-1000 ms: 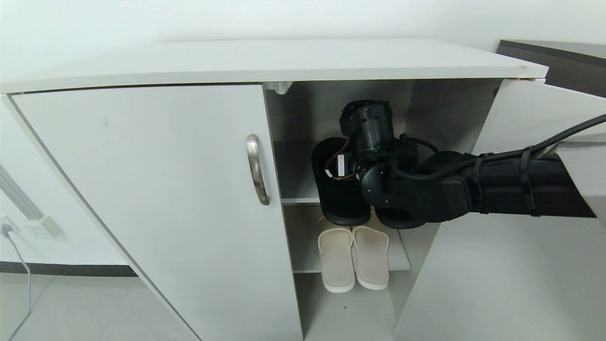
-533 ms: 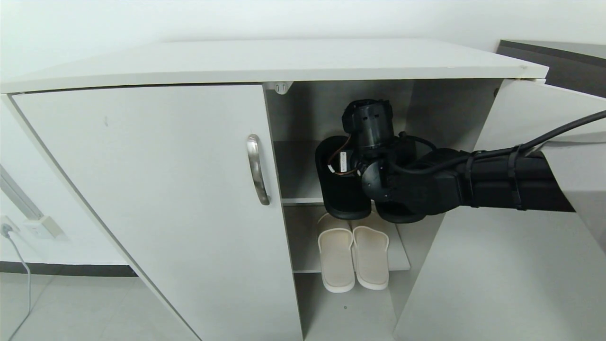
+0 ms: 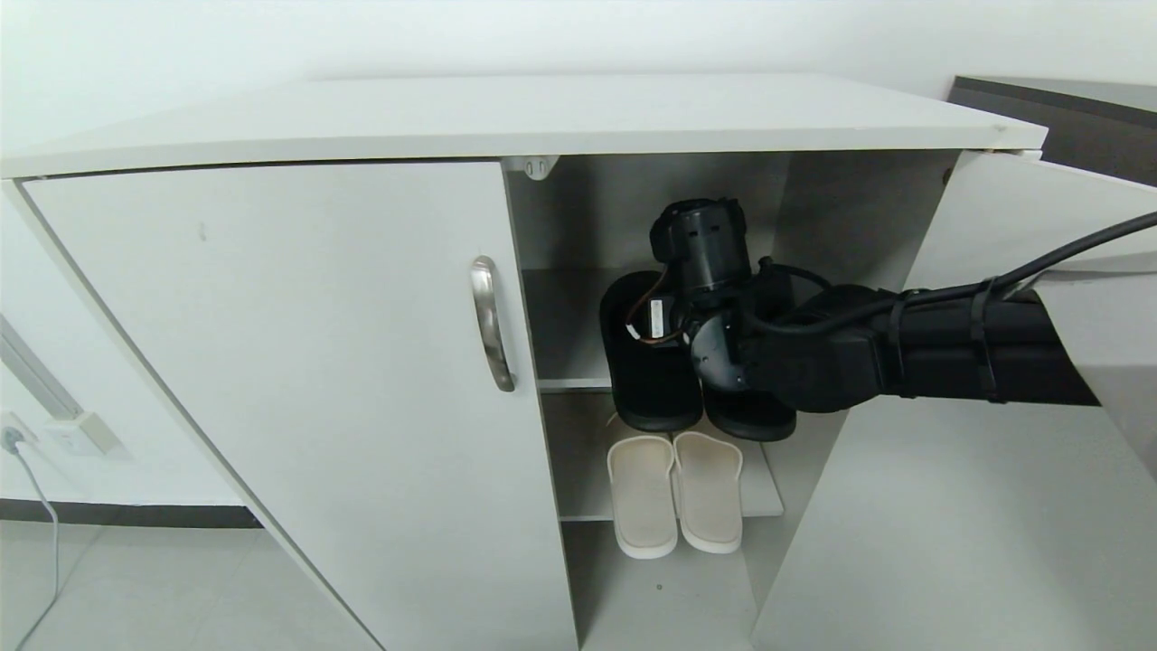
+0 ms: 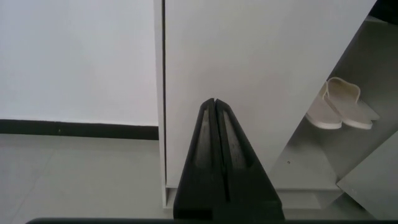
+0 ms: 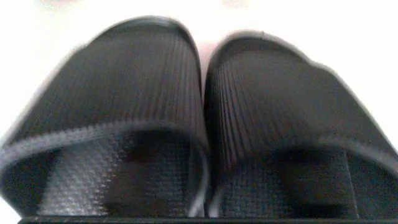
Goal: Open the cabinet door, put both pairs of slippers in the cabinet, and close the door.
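The white cabinet [image 3: 271,362] has its left door shut and its right door [image 3: 994,506] swung open. My right gripper [image 3: 691,312] is inside the opening at the upper shelf [image 3: 565,348], opening to let go of the pair of black slippers [image 3: 646,380], though the wrist hides its fingers. The heels of that pair stick out past the shelf edge. Seen from the right wrist, the black slippers [image 5: 155,93] lie side by side, toes away. A pair of white slippers [image 3: 673,488] rests on the lower shelf. My left gripper [image 4: 214,149] is shut and empty, low before the closed door, with the white slippers [image 4: 345,102] off to one side.
A metal handle [image 3: 488,321] is on the closed left door. A wall socket with a cable [image 3: 18,443] sits at the far left near the grey floor [image 3: 136,588]. A dark surface [image 3: 1058,113] lies behind the cabinet's right end.
My right arm first carried the black slippers a little deeper and higher into the cabinet, then lowered them slightly toward the upper shelf. The white slippers and the doors stayed put.
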